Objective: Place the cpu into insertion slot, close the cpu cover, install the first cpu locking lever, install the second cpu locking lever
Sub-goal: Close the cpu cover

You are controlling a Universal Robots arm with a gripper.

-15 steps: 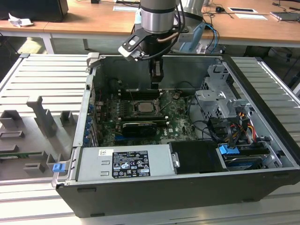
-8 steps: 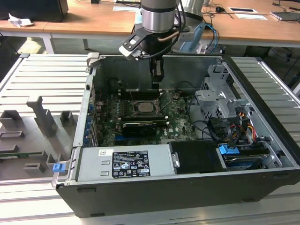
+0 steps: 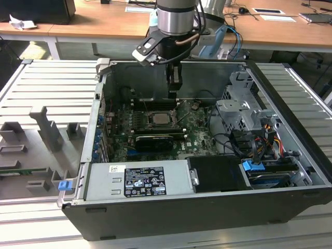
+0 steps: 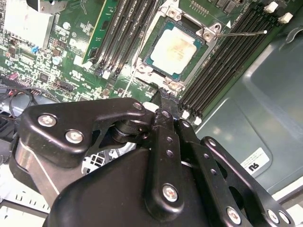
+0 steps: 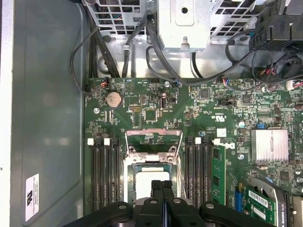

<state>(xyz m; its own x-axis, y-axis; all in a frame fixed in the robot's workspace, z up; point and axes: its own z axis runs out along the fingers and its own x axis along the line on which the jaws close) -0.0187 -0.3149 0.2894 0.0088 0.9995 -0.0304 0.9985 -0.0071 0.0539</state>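
Directly over the edge of the insertion slot (image 4: 146,62), with the cpu (image 4: 176,48) seated inside, the fingers (image 5: 156,191) hang clenched together on nothing; the cpu cover (image 5: 154,138) stands open beside it.

Pale wooden desks (image 3: 104,23) (loose papers (image 3: 277,18) atop) behind a ribbed grey worktable (image 3: 46,83).

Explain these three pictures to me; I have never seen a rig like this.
A robot arm reaches into an open computer case. The exterior view looks on from outside; both wrist views come from cameras riding on the arm, looking past its gripper. Inside lies a green motherboard. The cpu sits in the insertion slot; the cpu cover looks swung open beside it. The gripper is shut, holds nothing, and hangs close above the cpu.
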